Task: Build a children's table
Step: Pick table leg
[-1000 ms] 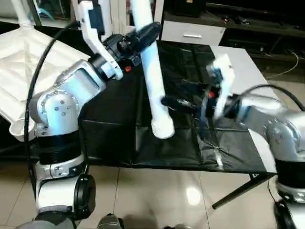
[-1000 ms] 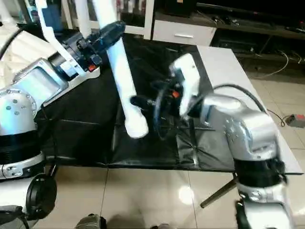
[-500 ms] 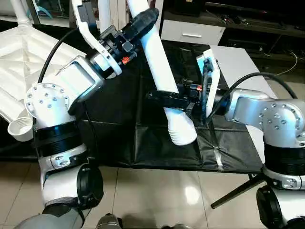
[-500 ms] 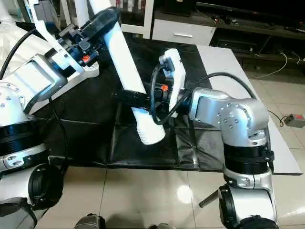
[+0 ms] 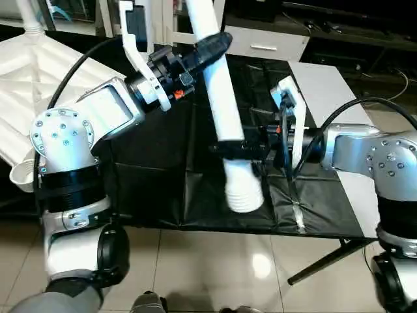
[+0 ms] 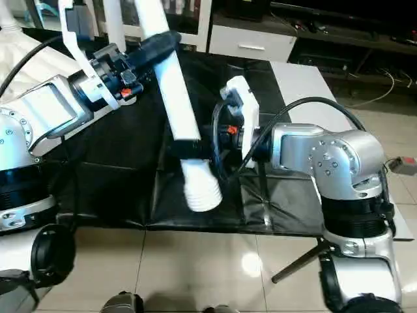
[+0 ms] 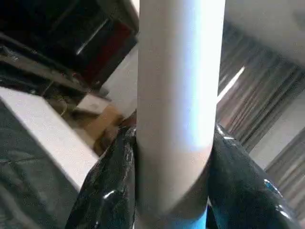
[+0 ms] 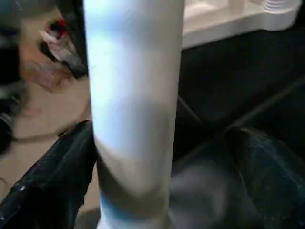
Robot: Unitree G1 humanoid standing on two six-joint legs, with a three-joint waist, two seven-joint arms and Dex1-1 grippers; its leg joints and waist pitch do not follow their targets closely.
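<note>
Two hands on one leg: both the left hand [image 5: 212,47] and the right hand [image 5: 236,149] are clamped on the same white tapered leg [image 5: 221,104], held in the air above the black-covered desk [image 5: 156,156].
Left hand grip: its black fingers [image 7: 107,191] press on both sides of the tube on its upper, narrower stretch, as the left wrist view shows at close range.
Right hand grip: its fingers [image 8: 57,176] sit around the tube lower down, just above the ribbed end [image 5: 244,189]; one finger is plainly against the tube, the far one looks a little off it, so I judge this hold the looser of the two.
Leg axis: steep, nearly upright, the narrow end rising out of the top of the head views, the wide ribbed end lowest and leaning toward the robot, clear of the desk.
Table top: the white top [image 5: 39,78] lies underside up at the robot's far left, X ribs showing, with a round corner socket [image 5: 26,175] at its near corner.
Deciding relation: the socket lies well apart from the ribbed end, off to the left and lower; the left arm is the nearer one to it.
Judgement: the ribbed end must travel left and stay pointing down to meet that socket, so the left hand likely leads while the right steers the lower end.
</note>
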